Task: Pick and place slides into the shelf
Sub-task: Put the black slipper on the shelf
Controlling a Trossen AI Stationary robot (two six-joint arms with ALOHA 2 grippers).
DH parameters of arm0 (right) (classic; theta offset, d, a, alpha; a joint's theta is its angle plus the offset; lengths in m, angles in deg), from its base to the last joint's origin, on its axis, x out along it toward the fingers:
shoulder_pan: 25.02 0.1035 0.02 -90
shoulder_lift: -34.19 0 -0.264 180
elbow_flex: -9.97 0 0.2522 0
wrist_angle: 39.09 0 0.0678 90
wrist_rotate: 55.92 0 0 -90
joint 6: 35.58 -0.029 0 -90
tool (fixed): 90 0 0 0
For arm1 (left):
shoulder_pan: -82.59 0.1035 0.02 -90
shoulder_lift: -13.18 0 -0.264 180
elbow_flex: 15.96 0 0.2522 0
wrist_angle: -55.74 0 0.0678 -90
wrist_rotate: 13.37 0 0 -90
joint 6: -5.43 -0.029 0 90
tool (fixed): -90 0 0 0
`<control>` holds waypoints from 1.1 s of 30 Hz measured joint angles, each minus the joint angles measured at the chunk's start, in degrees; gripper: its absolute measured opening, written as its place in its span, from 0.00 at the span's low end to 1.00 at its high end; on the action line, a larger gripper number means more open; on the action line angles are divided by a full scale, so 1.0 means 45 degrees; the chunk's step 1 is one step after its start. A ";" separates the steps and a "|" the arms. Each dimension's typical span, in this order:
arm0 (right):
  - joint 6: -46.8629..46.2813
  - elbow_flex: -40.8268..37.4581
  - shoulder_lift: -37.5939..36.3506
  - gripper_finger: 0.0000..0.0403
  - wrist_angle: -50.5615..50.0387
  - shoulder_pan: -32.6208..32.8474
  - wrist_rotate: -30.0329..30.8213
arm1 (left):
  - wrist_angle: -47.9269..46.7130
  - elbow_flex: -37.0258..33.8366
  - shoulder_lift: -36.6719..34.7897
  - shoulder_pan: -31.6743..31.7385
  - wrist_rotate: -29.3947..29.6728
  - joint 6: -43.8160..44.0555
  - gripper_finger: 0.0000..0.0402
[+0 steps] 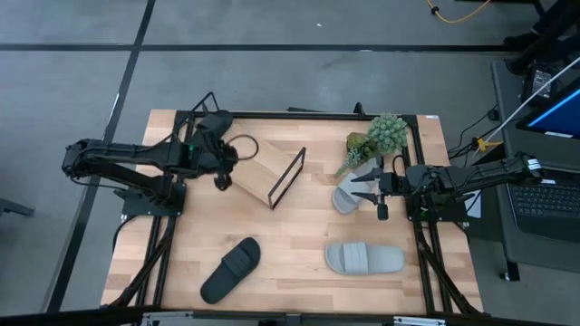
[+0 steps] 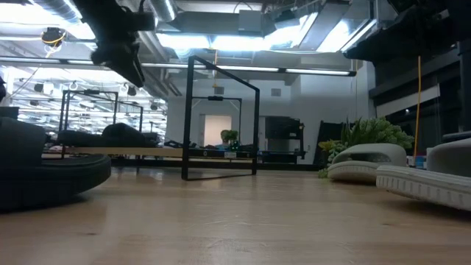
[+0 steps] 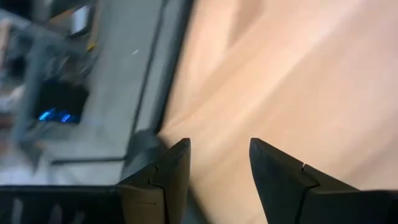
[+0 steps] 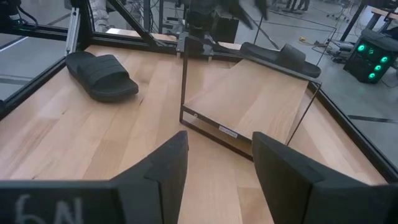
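Observation:
The shelf [image 1: 263, 174], a light plank in a thin black wire frame, stands at the table's far middle. One black slide [image 4: 280, 55] lies at the plank's far end as the right wrist view sees it. Another black slide [image 1: 231, 269] lies flat on the table near the front. One grey slide [image 1: 364, 260] lies flat at the front right, and a second grey slide [image 1: 347, 196] lies by the plant. My left gripper [image 3: 217, 149] hangs open and empty above the table, beside the shelf's left end. My right gripper [image 4: 217, 140] is open and empty at the right, facing the shelf.
A potted green plant [image 1: 376, 138] stands at the far right, beside the second grey slide. Black frame rails [image 1: 426, 263] run along the table's edges. Bare wood [image 1: 299, 231] lies between the shelf and the two front slides.

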 joint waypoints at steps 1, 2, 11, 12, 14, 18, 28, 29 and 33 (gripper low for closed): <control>-0.0002 0.0000 0.0002 0.45 0.0012 0.0000 0.0003 | 0.0015 0.0000 -0.0001 -0.0317 -0.0109 0.0021 0.39; -0.0005 0.0000 0.0005 0.45 0.0020 0.0000 0.0004 | 0.0038 0.0000 -0.0001 -0.0653 -0.0121 0.0068 0.39; -0.0005 0.0000 0.0002 0.45 0.0020 0.0000 0.0003 | 0.1467 0.0002 0.0031 -0.3714 0.0111 0.0100 0.39; -0.0004 0.0000 0.0003 0.45 0.0020 0.0000 0.0000 | 0.1515 0.0007 0.0086 -0.4007 0.0231 0.0106 0.38; -0.0003 0.0000 0.0000 0.45 0.0015 0.0000 0.0002 | 0.1434 0.0092 0.0274 -0.4559 0.0463 0.0315 0.37; -0.0006 0.0000 0.0003 0.45 0.0037 0.0000 0.0005 | 0.1331 0.0808 0.1129 -0.5337 0.0686 0.0466 0.34; -0.0017 0.0000 0.0005 0.45 0.0015 0.0000 0.0000 | -0.1416 0.2910 0.3808 -0.6931 0.0113 0.3149 0.32; -0.0015 0.0000 0.0005 0.45 0.0011 0.0000 0.0000 | -0.1565 0.2960 0.3997 -0.7083 -0.0085 0.3495 0.32; -0.0019 0.0000 0.0000 0.45 0.0010 0.0000 0.0000 | -0.2052 0.3357 0.4754 -0.7680 -0.0596 0.4490 0.32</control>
